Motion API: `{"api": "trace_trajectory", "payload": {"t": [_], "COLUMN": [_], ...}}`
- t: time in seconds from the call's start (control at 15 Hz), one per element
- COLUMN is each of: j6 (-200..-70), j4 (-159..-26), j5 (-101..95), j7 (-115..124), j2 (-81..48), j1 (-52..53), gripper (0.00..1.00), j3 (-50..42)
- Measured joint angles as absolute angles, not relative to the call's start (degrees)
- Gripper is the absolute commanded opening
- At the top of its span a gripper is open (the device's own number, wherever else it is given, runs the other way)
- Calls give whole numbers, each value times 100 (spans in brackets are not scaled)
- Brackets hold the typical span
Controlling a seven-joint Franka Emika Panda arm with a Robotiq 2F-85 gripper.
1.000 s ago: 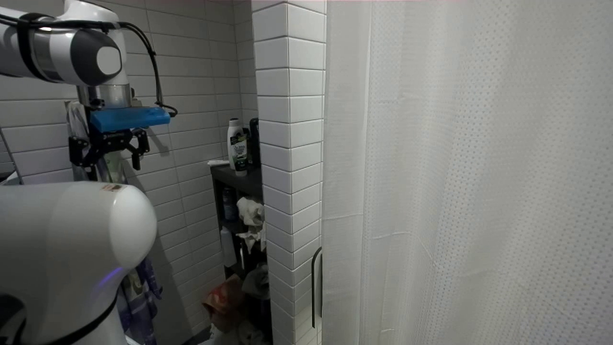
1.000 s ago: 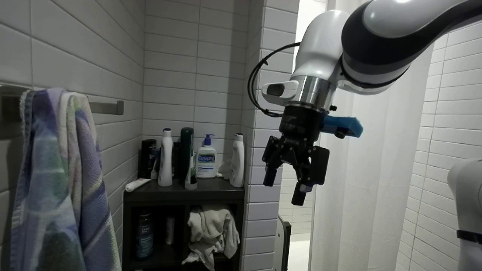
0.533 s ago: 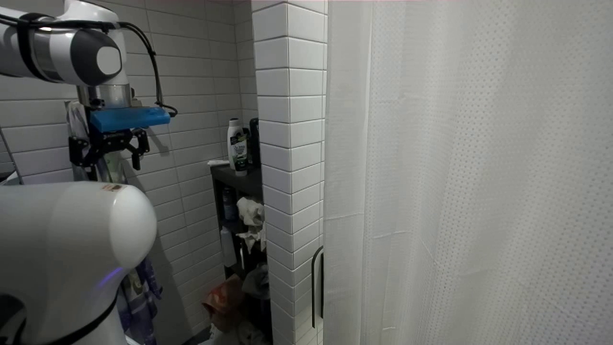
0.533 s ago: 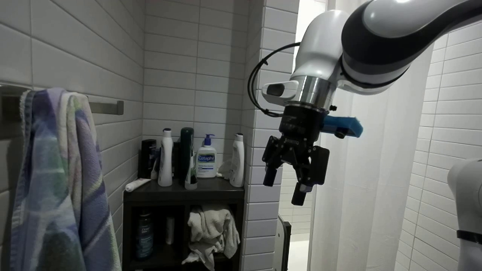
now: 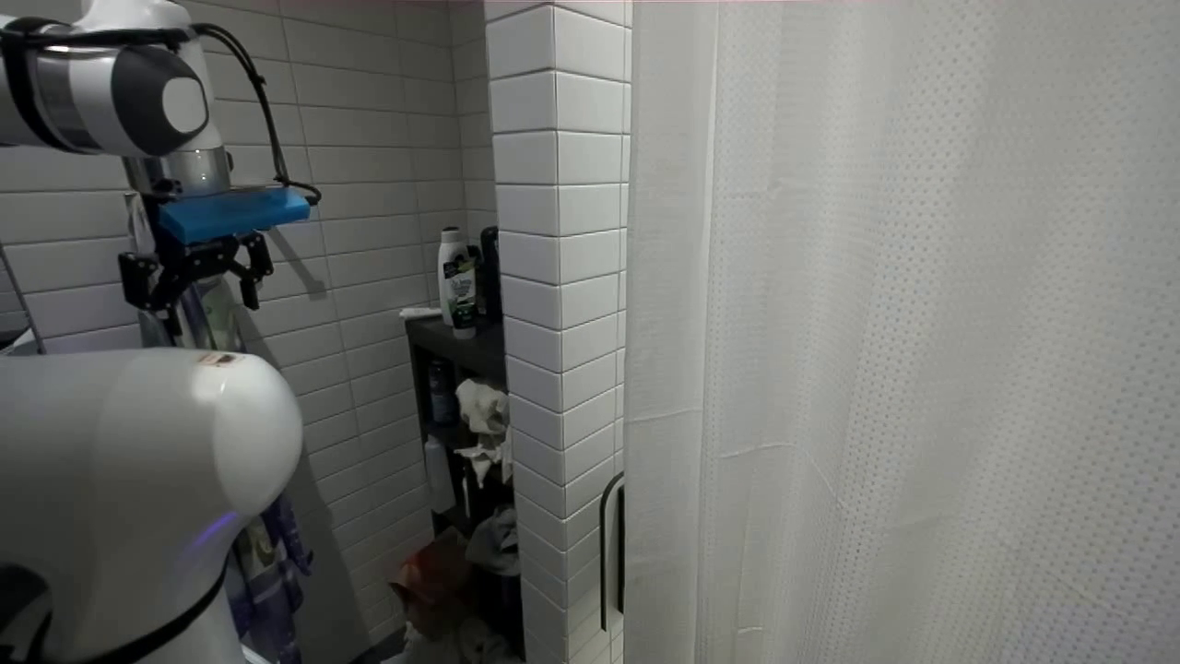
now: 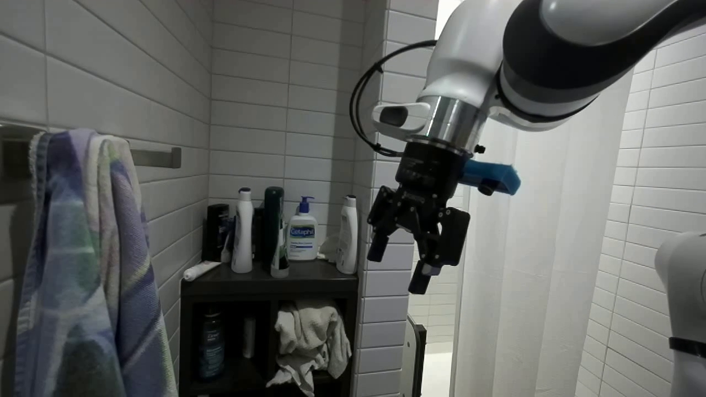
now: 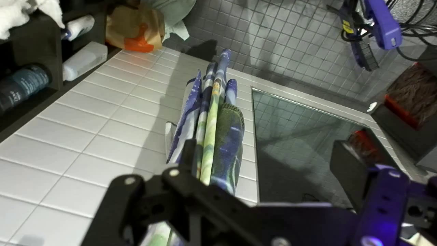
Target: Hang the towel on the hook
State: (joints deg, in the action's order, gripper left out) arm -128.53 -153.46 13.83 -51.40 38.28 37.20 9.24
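towel (image 6: 94, 270) drapes over a bar (image 6: 157, 158) at the left of the frame in an exterior view, long axis upright, pointing down past the bottom edge. in the wrist view its folds run up the middle, leaning slightly right. the gripper (image 6: 398, 270), right of centre in that exterior view, is spread apart.

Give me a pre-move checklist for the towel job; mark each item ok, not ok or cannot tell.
1. End effector open: ok.
2. Towel draped over the wall bar: ok.
3. Towel gripped, if it must be shifted: not ok; the end effector holds nothing.
4. End effector not touching the dark shelf unit: ok.
5. Hook other than that bar: cannot tell; none clearly shows.
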Motion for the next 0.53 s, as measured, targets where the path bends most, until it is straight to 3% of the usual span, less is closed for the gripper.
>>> {"api": "trace_trajectory", "payload": {"t": [0.53], "j6": [-13649], "j4": [-14618], "j5": [811], "j7": [-5234], "j2": [2960], "j1": [3986], "gripper": [100], "j3": [1325]}}
